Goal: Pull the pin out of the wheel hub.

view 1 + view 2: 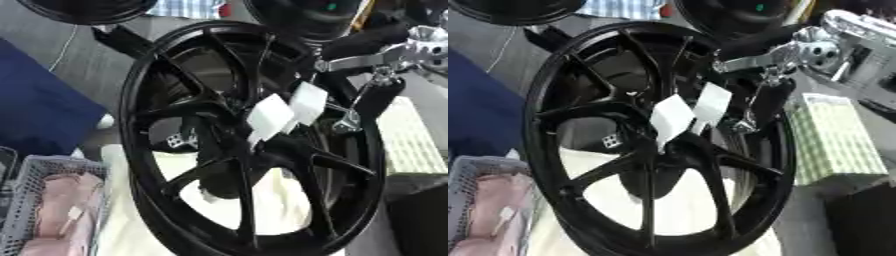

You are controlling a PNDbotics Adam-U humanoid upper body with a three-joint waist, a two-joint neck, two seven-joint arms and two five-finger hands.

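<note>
Reaching in from the upper right, my right hand (372,95) hangs over the wheel (249,140); its white fingertips sit near the hub. Grip: open and empty.

The upright black wheel (254,140) fills the middle; its spokes leave open gaps, widest at the lower part over the pale surface (262,205); two white fingertips (284,112) hang near the hub; the right hand (754,107) occupies the upper right rim; a mesh basket (35,200) crowds the lower left; a checked block (833,137) stands close at the right.
</note>
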